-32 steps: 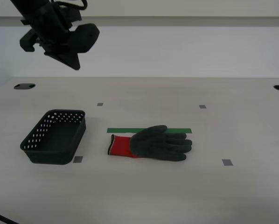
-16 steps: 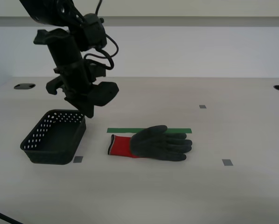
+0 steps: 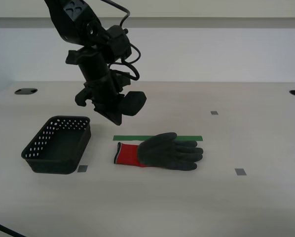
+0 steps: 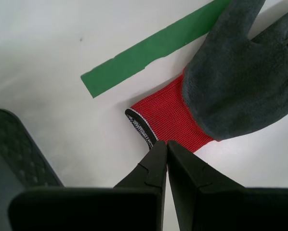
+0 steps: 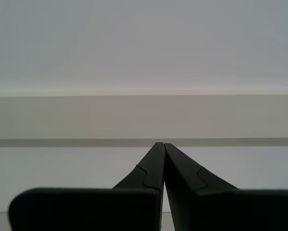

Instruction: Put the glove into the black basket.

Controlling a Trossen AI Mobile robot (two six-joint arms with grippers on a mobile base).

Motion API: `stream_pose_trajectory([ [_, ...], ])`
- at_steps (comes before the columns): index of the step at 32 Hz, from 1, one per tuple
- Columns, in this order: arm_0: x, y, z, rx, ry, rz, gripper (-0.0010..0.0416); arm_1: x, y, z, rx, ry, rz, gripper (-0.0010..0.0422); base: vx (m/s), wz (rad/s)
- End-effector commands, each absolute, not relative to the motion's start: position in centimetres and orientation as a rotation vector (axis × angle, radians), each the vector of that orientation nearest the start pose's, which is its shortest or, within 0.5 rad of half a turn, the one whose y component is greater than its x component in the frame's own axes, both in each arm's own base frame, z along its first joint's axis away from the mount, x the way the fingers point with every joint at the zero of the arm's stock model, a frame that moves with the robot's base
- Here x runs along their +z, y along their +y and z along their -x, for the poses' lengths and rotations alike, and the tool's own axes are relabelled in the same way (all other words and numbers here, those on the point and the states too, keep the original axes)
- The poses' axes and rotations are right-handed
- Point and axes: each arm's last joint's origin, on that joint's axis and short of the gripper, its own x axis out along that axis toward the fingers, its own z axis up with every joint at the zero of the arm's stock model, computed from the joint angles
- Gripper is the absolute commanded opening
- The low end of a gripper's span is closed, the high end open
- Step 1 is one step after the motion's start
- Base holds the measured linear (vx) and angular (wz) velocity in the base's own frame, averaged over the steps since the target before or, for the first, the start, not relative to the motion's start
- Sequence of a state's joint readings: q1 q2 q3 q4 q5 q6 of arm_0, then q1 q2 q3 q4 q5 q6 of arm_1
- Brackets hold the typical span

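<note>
The floppy grey-palmed glove with a red knit cuff (image 3: 160, 151) lies flat, beside the perforated black plastic basket (image 3: 57, 144). My second gripper (image 3: 116, 120) hovers above the cuff, jaws closed; approach step. Next: open, descend, pinch the cuff.

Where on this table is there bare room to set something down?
Bare tabletop runs in front of the glove and the black basket, and across the exterior view's right beyond the glove's fingertips. It is crowded between basket and glove cuff, where my second gripper hangs.
</note>
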State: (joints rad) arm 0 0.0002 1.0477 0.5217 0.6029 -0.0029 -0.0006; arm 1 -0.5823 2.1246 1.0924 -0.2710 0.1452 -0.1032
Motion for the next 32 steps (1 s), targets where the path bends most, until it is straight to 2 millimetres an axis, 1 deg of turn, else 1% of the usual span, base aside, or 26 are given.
stream_pose_trajectory([
  [1, 26.8, 0.0, -22.7, 0.003, -0.071, 0.0, 0.0001, 3.7, -20.8, -29.9, -0.578, 1.409, -0.198, 0.0, 0.0, 0.0],
  [2, 26.8, 0.0, -22.7, 0.003, -0.07, 0.001, 0.0001, 3.3, -21.0, -29.9, -0.578, 1.422, -0.205, 0.0, 0.0, 0.0],
  [4, 26.8, 0.0, -22.7, 0.003, -0.071, 0.0, 0.0001, 1.6, -21.2, -29.8, -0.569, 1.473, -0.221, 0.0, 0.0, 0.0],
  [5, 26.8, 0.0, -22.7, 0.003, -0.071, 0.0, 0.0001, 0.9, -21.1, -29.7, -0.559, 1.498, -0.223, 0.0, 0.0, 0.0],
  [7, 26.8, 0.0, -22.7, 0.003, -0.07, 0.0, 0.0001, 0.2, -21.1, -29.6, -0.552, 1.522, -0.227, 0.0, 0.0, 0.0],
  [8, 26.8, 0.0, -22.7, 0.003, -0.072, 0.001, 0.0001, -0.7, -20.9, -29.3, -0.547, 1.553, -0.24, 0.0, 0.0, 0.0],
  [16, 26.8, 0.0, -22.7, 0.003, -0.066, 0.001, 0.0001, -0.6, -20.8, -29.1, -0.549, 1.577, -0.263, 0.0001, 0.0, 0.0],
  [18, 26.8, 0.0, -22.7, 0.003, -0.065, 0.0, 0.0001, -0.8, -20.7, -29.0, -0.546, 1.588, -0.266, 0.0012, 0.0, 0.0],
  [20, 26.8, 0.0, -22.7, 0.003, -0.065, 0.0, 0.0001, -0.8, -20.6, -29.0, -0.542, 1.59, -0.264, 0.0057, 0.0, 0.0],
  [21, 26.8, 0.0, -22.7, 0.003, -0.065, 0.0, 0.0001, -0.8, -20.7, -29.0, -0.538, 1.589, -0.261, 0.0069, 0.0, 0.0],
  [22, 26.8, 0.0, -22.7, 0.003, -0.065, 0.0, 0.0001, -0.7, -20.7, -29.1, -0.533, 1.589, -0.254, 0.0094, 0.0, 0.0],
  [23, 26.8, 0.0, -22.7, 0.003, -0.065, 0.001, 0.0001, -0.7, -20.7, -29.1, -0.532, 1.587, -0.253, 0.0108, 0.0, 0.0],
  [25, 26.8, 0.0, -22.7, 0.003, -0.065, 0.0, 0.0001, -0.7, -20.7, -29.1, -0.533, 1.583, -0.251, 0.0159, 0.0, 0.0],
  [26, 26.8, 0.0, -22.7, 0.003, -0.065, 0.001, 0.0001, -0.7, -20.7, -29.1, -0.534, 1.582, -0.25, 0.0171, 0.0, 0.0],
  [27, 26.8, 0.0, -22.7, 0.003, -0.065, 0.0, 0.0001, -0.8, -20.8, -29.1, -0.531, 1.58, -0.246, 0.0199, 0.0, 0.0],
  [29, 26.8, 0.0, -22.7, 0.003, -0.065, 0.0, 0.0001, -0.8, -20.9, -29.3, -0.526, 1.56, -0.229, 0.0225, 0.0, 0.0],
  [32, 26.8, 0.0, -22.7, 0.003, -0.065, 0.0, 0.0001, -0.6, -21.3, -29.9, -0.524, 1.517, -0.201, 0.0236, 0.0, 0.0],
])
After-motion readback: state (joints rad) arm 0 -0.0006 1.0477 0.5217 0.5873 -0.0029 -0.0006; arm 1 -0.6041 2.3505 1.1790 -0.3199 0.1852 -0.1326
